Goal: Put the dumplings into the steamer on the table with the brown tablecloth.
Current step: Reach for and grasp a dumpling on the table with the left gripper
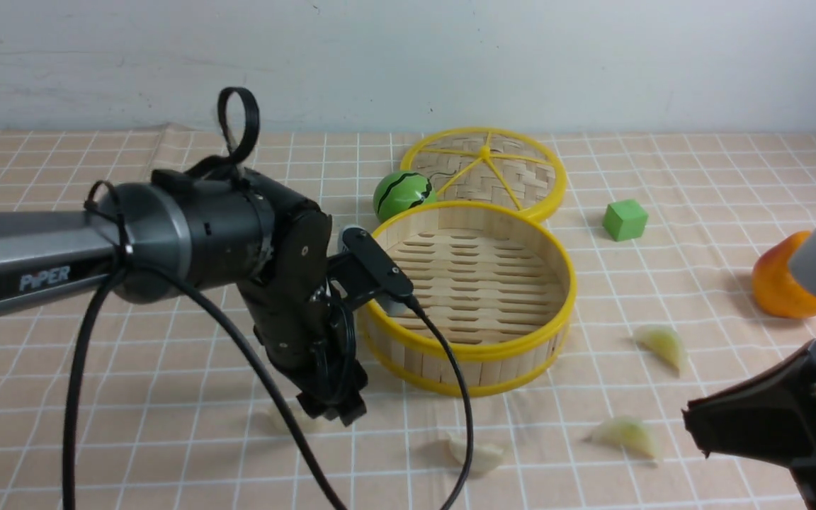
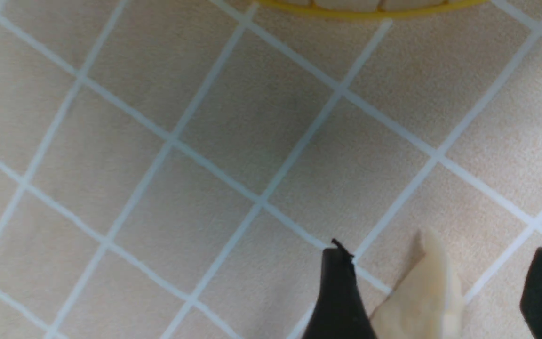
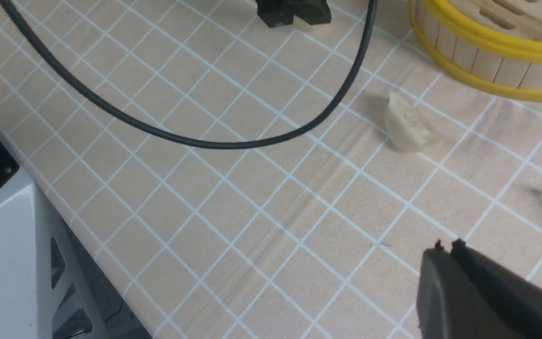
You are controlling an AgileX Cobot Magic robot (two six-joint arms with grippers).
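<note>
The steamer (image 1: 482,363) stands mid-table, nothing in it. My left gripper (image 1: 333,409) is low over the brown tablecloth (image 1: 132,397), in front of the steamer's left side. It is open, and a cream dumpling (image 2: 428,292) lies on the cloth between its two fingers (image 2: 341,296); from the front the arm mostly hides that dumpling (image 1: 282,419). A second cream dumpling (image 1: 475,455) lies in front of the steamer. Two green dumplings (image 1: 663,345) (image 1: 626,433) lie to its right. My right gripper (image 1: 693,419) is shut and empty, beside the nearer green one.
The woven lid (image 1: 486,170) lies flat behind the steamer, with a watermelon ball (image 1: 402,195) at its left. A green cube (image 1: 625,219) and an orange pear (image 1: 780,280) sit to the right. The left arm's black cable (image 1: 450,397) hangs in front of the steamer.
</note>
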